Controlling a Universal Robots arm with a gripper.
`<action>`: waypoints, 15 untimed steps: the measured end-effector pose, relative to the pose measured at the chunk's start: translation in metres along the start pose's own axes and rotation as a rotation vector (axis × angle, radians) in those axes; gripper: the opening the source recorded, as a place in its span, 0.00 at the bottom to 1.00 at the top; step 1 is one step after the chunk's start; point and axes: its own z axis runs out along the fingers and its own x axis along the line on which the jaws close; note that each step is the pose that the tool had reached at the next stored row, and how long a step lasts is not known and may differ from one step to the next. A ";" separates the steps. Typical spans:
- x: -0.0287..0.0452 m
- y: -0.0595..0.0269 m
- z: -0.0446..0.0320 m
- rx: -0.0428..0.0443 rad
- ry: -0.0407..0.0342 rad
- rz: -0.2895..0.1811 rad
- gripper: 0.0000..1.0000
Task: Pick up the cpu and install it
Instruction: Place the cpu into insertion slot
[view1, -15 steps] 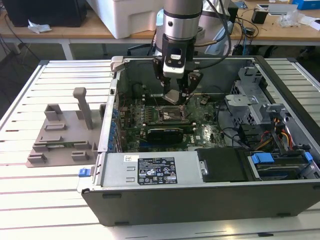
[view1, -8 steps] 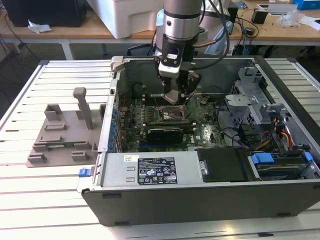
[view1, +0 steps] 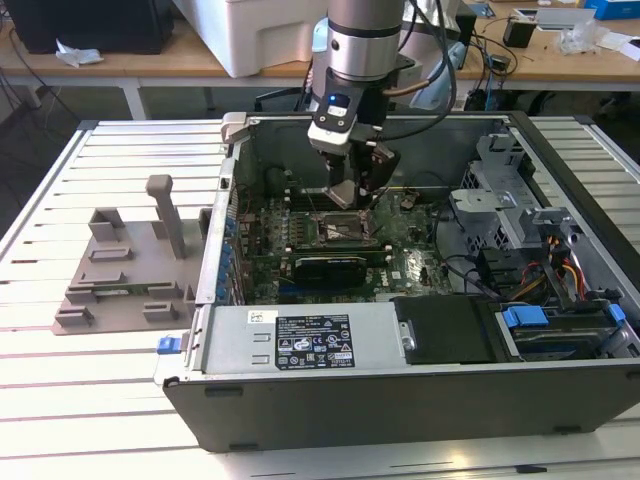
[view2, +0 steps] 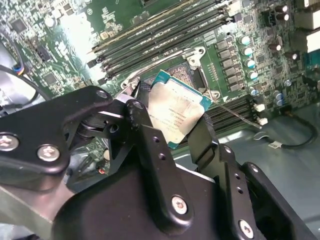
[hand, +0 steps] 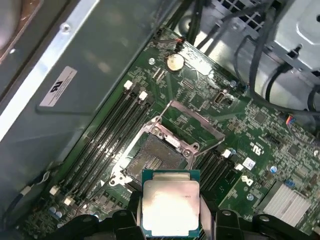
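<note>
Install step: gripper (view1: 350, 192) pinched cpu (hand: 171, 207) by edges, over open socket (hand: 156, 159); seating likely needed square alignment.

Shiny metal cpu (hand: 171, 207), glossy motherboard (hand: 260, 135), matt metal case (view1: 400, 408)

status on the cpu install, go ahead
gripper shut on cpu, held over the motherboard. cpu not seated; socket open, contacts bare. nothing between cpu and socket.
</note>
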 end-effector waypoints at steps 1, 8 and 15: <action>0.0000 0.0000 0.0000 0.0006 -0.0002 0.014 0.55; -0.0002 0.0002 0.0001 0.0038 -0.0007 0.113 0.55; -0.0004 0.0006 0.0001 0.0076 -0.0016 0.222 0.55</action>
